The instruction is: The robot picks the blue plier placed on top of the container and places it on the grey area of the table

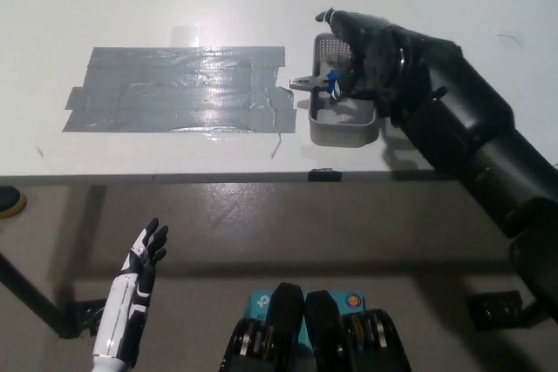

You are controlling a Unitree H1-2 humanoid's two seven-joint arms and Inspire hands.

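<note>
The blue plier (330, 81) lies across the top of a small grey container (345, 133) on the white table. Its metal nose (303, 84) sticks out over the container's left rim. My black right hand (373, 51) is directly over the plier's handles and hides most of them. Whether it has hold of them is not visible. The grey area (174, 89), a patch of shiny tape strips, lies to the left of the container. My white left hand (144, 254) rests open low at the lower left, below the table's front edge.
The table's front edge (218, 179) runs across the middle of the picture, with floor below it. A round dark and yellow object (9, 204) sits at the far left edge. My right forearm (479, 145) covers the table to the right of the container.
</note>
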